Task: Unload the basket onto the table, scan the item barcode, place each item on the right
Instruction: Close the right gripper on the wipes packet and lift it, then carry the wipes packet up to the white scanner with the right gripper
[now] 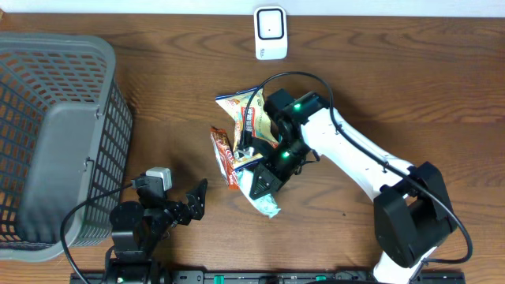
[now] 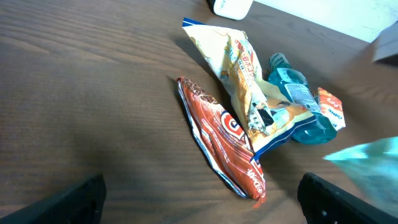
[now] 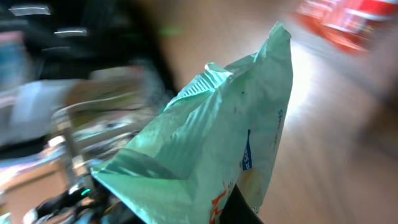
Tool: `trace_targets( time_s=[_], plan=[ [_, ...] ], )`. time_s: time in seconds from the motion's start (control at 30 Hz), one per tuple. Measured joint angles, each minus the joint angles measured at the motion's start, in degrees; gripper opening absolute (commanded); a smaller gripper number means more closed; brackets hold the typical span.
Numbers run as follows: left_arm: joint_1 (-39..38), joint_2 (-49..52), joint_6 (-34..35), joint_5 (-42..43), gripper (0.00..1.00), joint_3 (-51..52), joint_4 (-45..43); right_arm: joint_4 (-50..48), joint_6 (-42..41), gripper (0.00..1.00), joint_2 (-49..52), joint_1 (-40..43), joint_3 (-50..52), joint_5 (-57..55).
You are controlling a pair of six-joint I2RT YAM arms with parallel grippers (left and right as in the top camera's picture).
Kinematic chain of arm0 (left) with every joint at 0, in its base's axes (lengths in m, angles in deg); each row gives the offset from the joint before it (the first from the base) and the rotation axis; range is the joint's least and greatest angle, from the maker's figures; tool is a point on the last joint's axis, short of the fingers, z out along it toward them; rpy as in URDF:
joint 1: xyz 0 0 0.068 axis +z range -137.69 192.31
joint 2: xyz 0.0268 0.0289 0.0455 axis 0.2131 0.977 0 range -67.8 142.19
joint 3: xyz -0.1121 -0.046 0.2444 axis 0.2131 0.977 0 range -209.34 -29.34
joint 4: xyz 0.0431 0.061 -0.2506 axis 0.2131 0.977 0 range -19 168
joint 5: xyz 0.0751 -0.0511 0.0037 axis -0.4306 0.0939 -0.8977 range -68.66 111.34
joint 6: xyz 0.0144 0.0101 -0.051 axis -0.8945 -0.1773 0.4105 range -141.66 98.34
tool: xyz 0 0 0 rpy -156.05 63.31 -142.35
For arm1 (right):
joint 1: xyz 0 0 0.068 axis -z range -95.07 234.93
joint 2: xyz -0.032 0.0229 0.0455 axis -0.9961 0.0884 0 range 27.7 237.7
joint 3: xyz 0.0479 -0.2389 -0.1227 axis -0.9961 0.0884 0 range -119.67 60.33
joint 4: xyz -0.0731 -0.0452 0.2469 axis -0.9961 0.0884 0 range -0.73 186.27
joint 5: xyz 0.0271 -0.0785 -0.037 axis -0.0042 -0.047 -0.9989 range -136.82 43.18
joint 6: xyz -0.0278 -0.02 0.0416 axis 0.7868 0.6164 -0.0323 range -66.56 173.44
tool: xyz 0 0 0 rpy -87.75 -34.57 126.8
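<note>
The right arm's fingers [image 1: 263, 186] are clamped on a mint-green packet [image 3: 211, 149]. They pinch it near one edge so most of it hangs free. That is probably to let its printed face be turned toward the white scanner [image 1: 270, 33] at the far side of the worktop [image 1: 394, 71]. The packet sits just beside the heap of snack bags [image 1: 241, 118]. The left arm's fingers [image 1: 197, 194] stand wide apart, holding nothing, near the basket [image 1: 47, 142].
</note>
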Motion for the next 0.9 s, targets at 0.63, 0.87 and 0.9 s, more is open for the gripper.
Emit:
trace_targets(
  time_s=[0.63, 0.87, 0.9],
  plan=[
    [0.00, 0.00, 0.00, 0.00, 0.98, 0.00, 0.02, 23.61, 5.57, 0.01, 0.02, 11.96, 0.00, 30.60],
    [0.00, 0.00, 0.00, -0.02, 0.98, 0.00, 0.02, 23.71, 7.89, 0.01, -0.48, 16.02, 0.02, 30.56],
    [0.00, 0.00, 0.00, 0.00, 0.99, 0.00, 0.00, 23.71, 8.24, 0.01, -0.85, 16.11, 0.02, 30.47]
  ],
)
